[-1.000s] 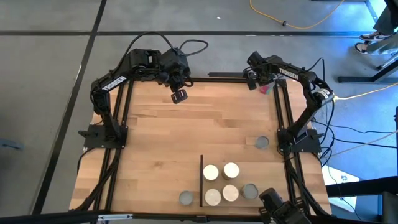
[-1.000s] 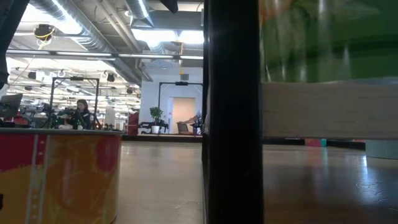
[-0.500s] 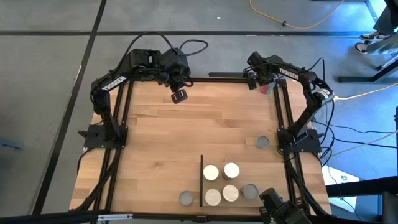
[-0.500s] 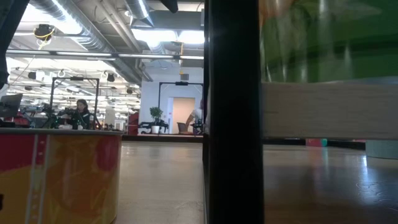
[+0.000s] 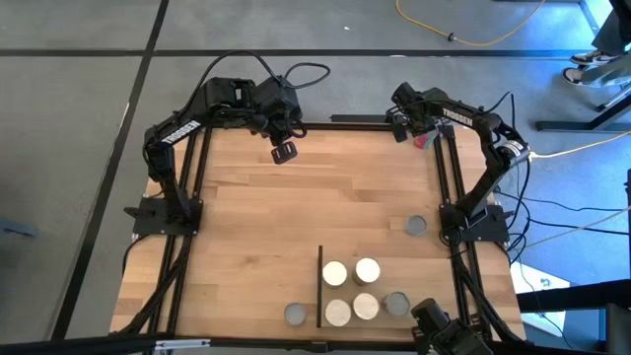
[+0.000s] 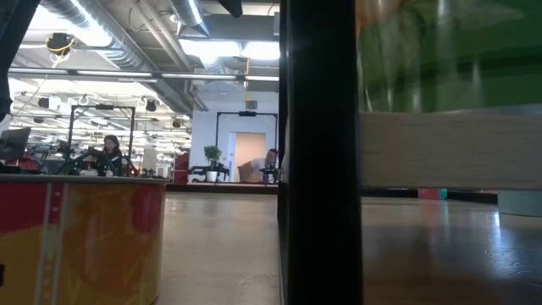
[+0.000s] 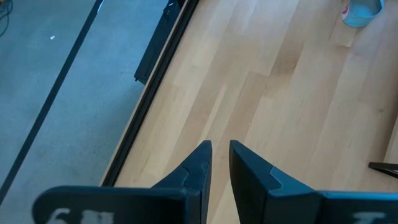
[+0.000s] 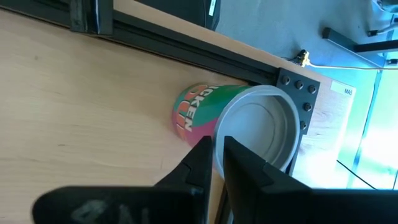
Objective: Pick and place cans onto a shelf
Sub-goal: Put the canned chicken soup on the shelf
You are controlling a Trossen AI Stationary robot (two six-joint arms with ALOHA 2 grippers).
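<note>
The left arm waits at the table's far edge. The left gripper [image 5: 284, 151] hangs over bare wood, and its own camera shows the two dark fingers [image 7: 200, 163] drawn almost together with nothing between them.

A grey-topped round can [image 5: 294, 315] stands at the near edge, just left of the thin black strip [image 5: 319, 286], so I judge it not yet placed. Right of the strip lies the flat light-wood shelf panel [image 5: 419, 271]. It carries four cream-topped cans [image 5: 334, 273] in a tight square with a grey-topped one [image 5: 396, 303] beside them, probably packed close to leave room. Another grey-topped can [image 5: 415, 226] sits alone, just beyond the panel's far side.

The right gripper [image 5: 414, 128] is at the far right corner, over a green-and-pink labelled can [image 8: 205, 115]. This can stands upright by the black frame rail [image 8: 186, 43], with its white end facing the wrist camera. The right fingers [image 8: 200, 155] stand close together with a slim gap. They are lined up on the can's end, likely for a pick. I cannot tell whether the tips touch it.

The low view is mostly blocked. A red-and-yellow can side [image 6: 80, 237] fills the left, a black upright [image 6: 318, 152] the middle, and the panel's edge the right. Part of the green-and-pink can's lettering is cut off.
</note>
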